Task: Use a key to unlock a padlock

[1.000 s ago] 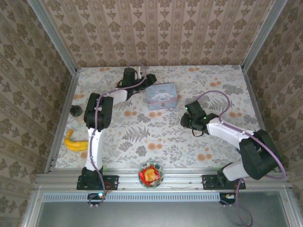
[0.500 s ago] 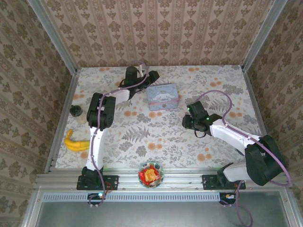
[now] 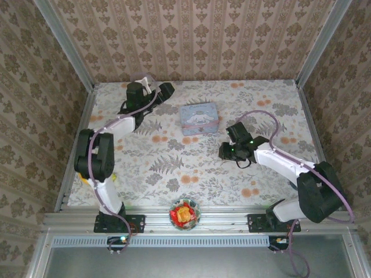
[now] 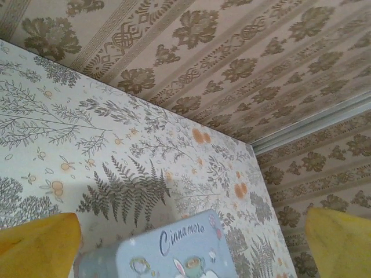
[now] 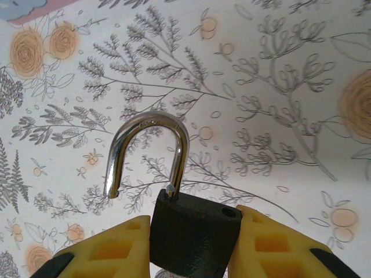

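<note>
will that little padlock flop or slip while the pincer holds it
Probably stiff: the padlock has a solid-looking black body, squeezed between the right pincer's yellow fingers. Its shackle is open, one leg free, so it may swivel if bumped. The shiny metal looks slippery; the matte body likely grips better.

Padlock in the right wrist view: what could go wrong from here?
1. The right gripper holds the padlock with its jaws on the body's sides alone; it could slip or twist.
2. The shackle is open, one end free; a bump against the table could push it shut.
</note>
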Available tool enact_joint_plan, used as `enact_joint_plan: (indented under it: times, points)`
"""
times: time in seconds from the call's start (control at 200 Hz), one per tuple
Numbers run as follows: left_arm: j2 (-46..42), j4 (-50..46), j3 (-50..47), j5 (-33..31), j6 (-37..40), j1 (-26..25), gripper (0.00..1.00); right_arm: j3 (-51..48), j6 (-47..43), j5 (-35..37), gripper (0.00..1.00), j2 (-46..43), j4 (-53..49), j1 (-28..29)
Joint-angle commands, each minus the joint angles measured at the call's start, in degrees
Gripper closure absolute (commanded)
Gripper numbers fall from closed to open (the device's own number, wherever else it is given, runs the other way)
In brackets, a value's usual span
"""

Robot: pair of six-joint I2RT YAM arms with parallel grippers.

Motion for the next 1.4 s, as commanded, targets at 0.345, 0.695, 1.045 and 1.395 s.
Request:
enact_joint_plan:
  times: [0.345, 0.695, 1.045, 1.395]
  points:
    - [-27.14, -14.32, -21.10, -4.20, 9.61, -0.95, 0.00, 3.38, -0.42, -4.38, 1.00, 3.30, -4.78, 2.33]
    - [-57.28, -36.84, -31.87, -17.57, 20.78, -1.64, 0.00, 4.18, -2.15, -3.46, 1.00, 4.60, -9.49, 2.81]
    - [-71.59, -44.23, -38.22, -25.15, 20.19, -0.78, 0.00, 6.98, -4.28, -3.26, 1.00, 9.33, -13.19, 3.03]
    - [-68.13, -42.34, -38.58, -24.46, 19.65, -0.27, 0.00, 9.61, -4.67, -2.68, 0.97, 15.69, -12.50, 3.46]
